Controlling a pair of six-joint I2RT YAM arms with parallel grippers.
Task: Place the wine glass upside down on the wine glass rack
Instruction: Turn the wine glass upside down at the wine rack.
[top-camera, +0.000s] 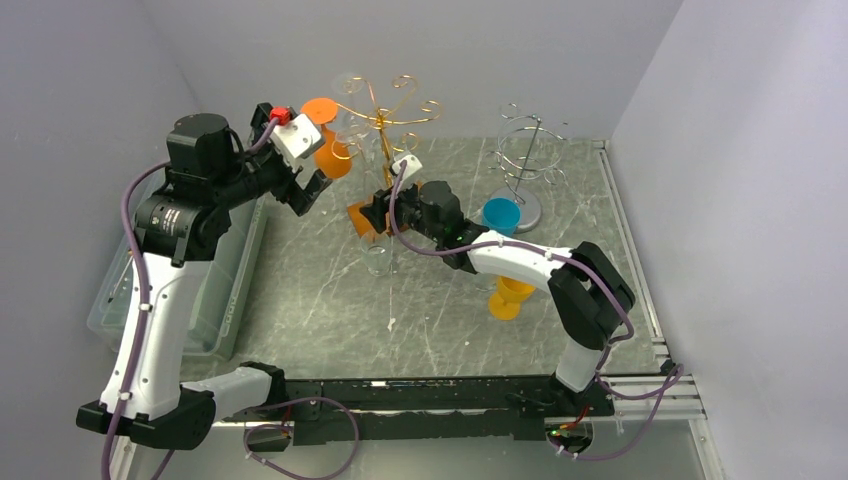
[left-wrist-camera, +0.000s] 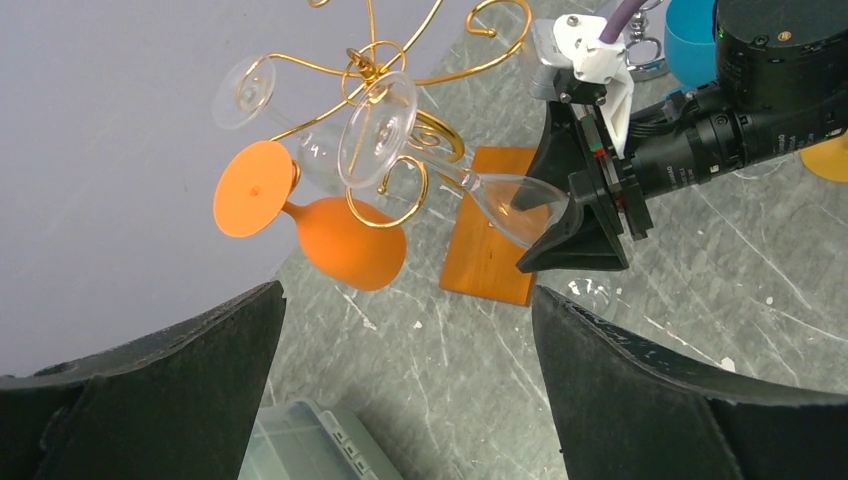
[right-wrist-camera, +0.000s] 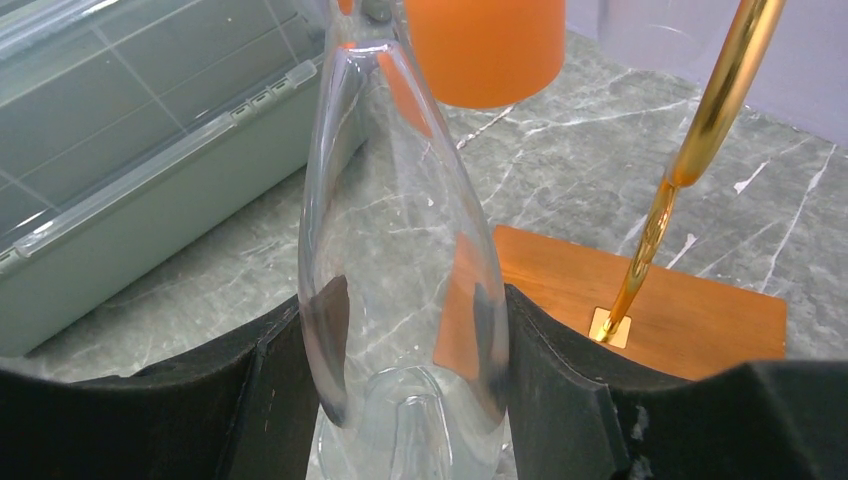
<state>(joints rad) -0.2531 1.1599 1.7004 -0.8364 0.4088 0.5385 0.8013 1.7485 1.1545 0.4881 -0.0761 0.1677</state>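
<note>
A clear wine glass (right-wrist-camera: 400, 250) is clamped by its bowl between my right gripper's (right-wrist-camera: 405, 380) black pads. In the left wrist view the glass (left-wrist-camera: 505, 205) tilts, its round foot up against the curled hooks of the gold wine glass rack (left-wrist-camera: 400, 65). The rack's pole (right-wrist-camera: 700, 130) rises from a wooden base (right-wrist-camera: 700, 320). From the rack hang an orange glass (left-wrist-camera: 345, 240) and another clear glass (left-wrist-camera: 250, 90). My left gripper (left-wrist-camera: 405, 390) is open and holds nothing, to the left of the rack (top-camera: 385, 112).
A grey plastic bin (top-camera: 220, 290) lies along the left edge. A silver rack (top-camera: 525, 160) with a blue glass (top-camera: 500, 215) stands at the back right. A yellow-orange glass (top-camera: 510, 295) and a clear glass (top-camera: 378, 262) stand on the marble top.
</note>
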